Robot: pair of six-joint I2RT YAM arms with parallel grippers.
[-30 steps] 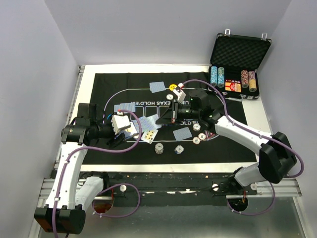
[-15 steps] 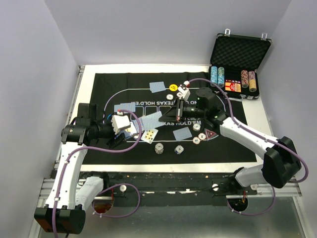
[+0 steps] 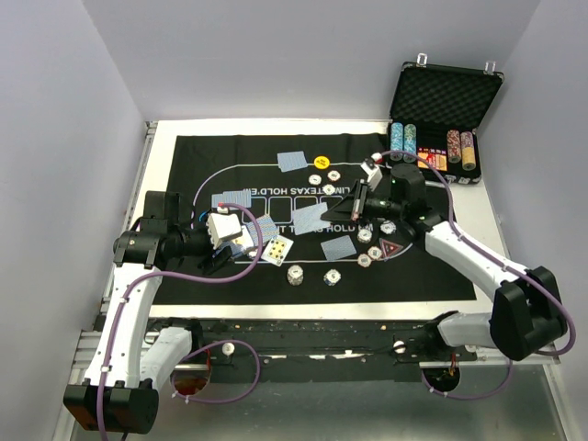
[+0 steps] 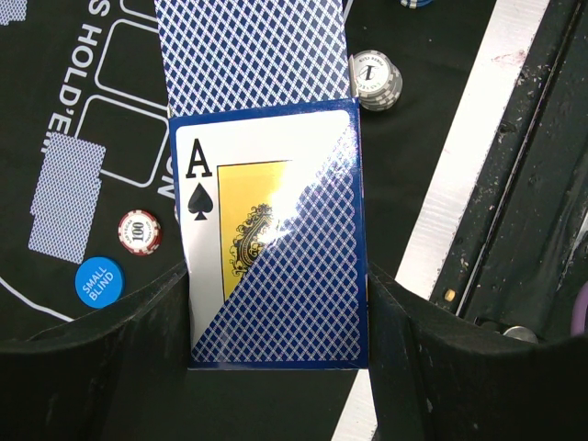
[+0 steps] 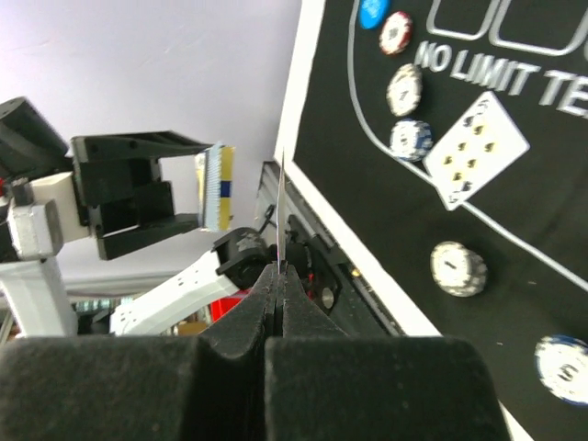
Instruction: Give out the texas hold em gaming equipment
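Found the left fingers (image 4: 138,358) clamped on the small glossy blue-and-white deck box (image 4: 276,276), with blue-backed cards (image 4: 248,55) poking out beyond the tips. Judged it light, stiff and slick; best gripped across the long edges. Read "A" with a spade on it, "SMALL BLIND" on the round blue button disc (image 4: 98,282) left of the tips, and "100" on the speckled chip (image 4: 139,231) beside that. Saw the right fingers (image 5: 248,322) pressed together on one thin blue-backed playing card (image 3: 310,219), edge-on above the tips: flimsy, bendy. Read "NO LIMIT" on the black felt mat (image 5: 367,230) beyond.
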